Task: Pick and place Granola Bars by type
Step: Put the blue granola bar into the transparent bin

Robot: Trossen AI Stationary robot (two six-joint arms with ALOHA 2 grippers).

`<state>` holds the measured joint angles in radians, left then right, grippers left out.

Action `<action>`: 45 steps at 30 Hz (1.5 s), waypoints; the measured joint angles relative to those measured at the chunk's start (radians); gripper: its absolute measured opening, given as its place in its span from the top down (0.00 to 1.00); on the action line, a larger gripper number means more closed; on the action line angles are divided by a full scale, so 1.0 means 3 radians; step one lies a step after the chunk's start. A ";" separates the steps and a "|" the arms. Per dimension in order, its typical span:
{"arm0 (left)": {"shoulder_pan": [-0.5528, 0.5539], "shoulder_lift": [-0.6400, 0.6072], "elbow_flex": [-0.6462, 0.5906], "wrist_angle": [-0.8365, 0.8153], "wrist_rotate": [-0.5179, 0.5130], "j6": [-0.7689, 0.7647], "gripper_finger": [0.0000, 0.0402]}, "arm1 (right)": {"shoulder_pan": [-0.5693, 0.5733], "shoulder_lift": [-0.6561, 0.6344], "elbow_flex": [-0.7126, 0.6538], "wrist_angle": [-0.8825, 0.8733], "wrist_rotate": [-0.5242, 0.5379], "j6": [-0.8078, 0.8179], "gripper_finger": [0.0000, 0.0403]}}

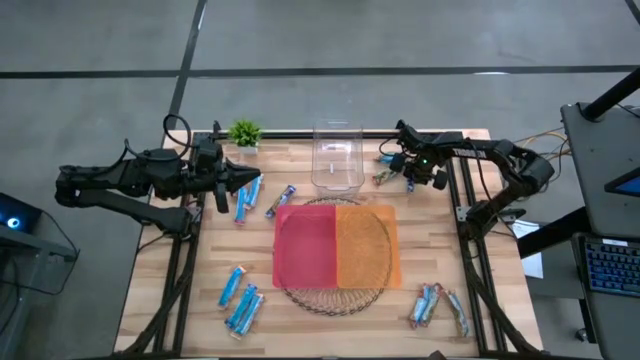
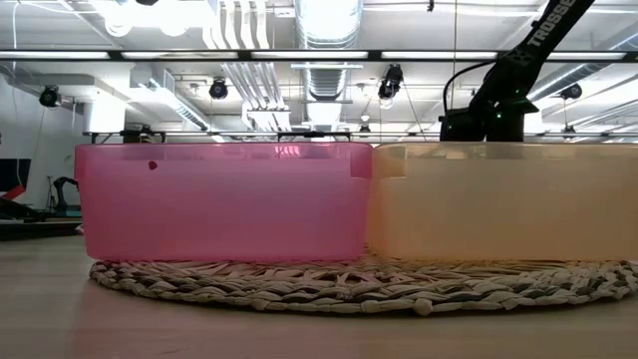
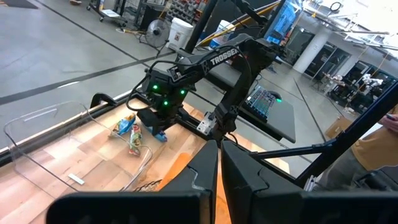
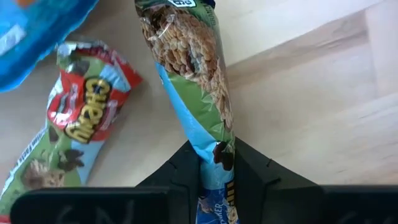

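Pinched in the right hand (image 4: 216,163), a green-and-blue granola bar (image 4: 193,74); left hand (image 3: 219,163) closed, empty.

Tabletop (image 1: 440,250) pale wood planks, smooth matt. Bars (image 4: 193,93) in glossy crinkled film wrappers. Pink bin (image 2: 219,199) and orange bin (image 2: 498,199) translucent plastic. Mat (image 2: 349,284) rough woven rope. Clear box (image 1: 336,155) glossy plastic.
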<state>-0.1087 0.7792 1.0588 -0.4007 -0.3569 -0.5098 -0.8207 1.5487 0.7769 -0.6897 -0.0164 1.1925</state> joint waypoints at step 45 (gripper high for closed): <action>0.0000 0.0000 0.0000 0.0001 0.0000 0.0004 0.99 | 0.0891 -0.1562 0.0127 0.1534 0.0052 0.0194 0.85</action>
<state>-0.1088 0.7792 1.0588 -0.4004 -0.3568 -0.5087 -0.5536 1.0800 0.8149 -0.2295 -0.0009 1.2507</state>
